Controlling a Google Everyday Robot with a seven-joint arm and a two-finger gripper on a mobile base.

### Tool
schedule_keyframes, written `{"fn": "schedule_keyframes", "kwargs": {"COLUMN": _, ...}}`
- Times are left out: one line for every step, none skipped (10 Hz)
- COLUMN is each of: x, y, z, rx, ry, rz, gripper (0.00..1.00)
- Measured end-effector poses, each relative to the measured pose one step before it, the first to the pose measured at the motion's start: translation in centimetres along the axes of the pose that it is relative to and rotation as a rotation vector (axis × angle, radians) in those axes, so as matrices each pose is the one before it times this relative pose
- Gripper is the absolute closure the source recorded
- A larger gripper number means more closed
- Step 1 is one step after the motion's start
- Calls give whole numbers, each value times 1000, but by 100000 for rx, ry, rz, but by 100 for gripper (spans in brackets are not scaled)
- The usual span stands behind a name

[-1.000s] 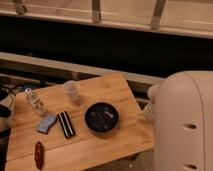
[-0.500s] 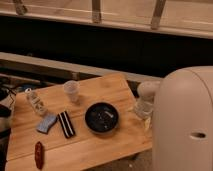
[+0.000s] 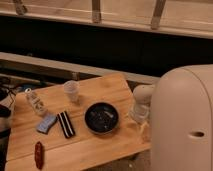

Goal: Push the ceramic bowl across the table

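Gripper [image 3: 141, 116], at 3 o'clock from the ceramic bowl [image 3: 102, 117]: fingertip region indistinct. The table [image 3: 100, 90]: bottom-left corner cropped; right edge partly occluded by the robot body [image 3: 182, 125].

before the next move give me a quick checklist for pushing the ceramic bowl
1. Ceramic bowl upright on the table: ok.
2. Hand beside the bowl, at the table's right edge: ok.
3. Hand touching the bowl: not ok, a gap shows.
4. Push path leftward free: not ok, black striped bar lies close by.
5. Plastic cup out of the way: cannot tell, depends on direction.
6. Hand's finger state: cannot tell.
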Motion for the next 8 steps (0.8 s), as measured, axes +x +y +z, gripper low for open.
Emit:
{"fn": "schedule_keyframes", "kwargs": {"x": 552, "y": 761, "z": 79, "rx": 775, "ry": 914, "rz": -1652, "gripper": 59}}
{"fn": "schedule_keyframes", "kwargs": {"x": 808, "y": 1274, "z": 961, "rx": 1563, "ry": 1524, "rz": -3139, "gripper": 73}}
{"fn": "schedule_keyframes", "kwargs": {"x": 477, "y": 548, "z": 625, "rx": 606, "ry": 483, "rz": -1993, "gripper": 81}}
{"fn": "schedule_keyframes", "kwargs": {"x": 410, "y": 499, "z": 315, "rx": -7, "ry": 68, "rz": -1860, "gripper": 85}}
{"fn": "schedule_keyframes", "kwargs": {"x": 1132, "y": 1013, "z": 57, "rx": 371, "ry": 383, "rz": -3478, "gripper": 86}}
{"fn": "schedule_keyframes", "kwargs": {"x": 822, "y": 1483, "z": -7, "rx": 36, "ry": 276, "rz": -2657, "gripper": 86}}
{"fn": "schedule_keyframes", "kwargs": {"x": 701, "y": 1331, "z": -13, "rx": 718, "ry": 522, "rz": -2426, "gripper": 86}}
{"fn": "schedule_keyframes", "kwargs": {"x": 679, "y": 1585, "z": 439, "rx": 1167, "ry": 697, "rz": -2617, "gripper": 86}}
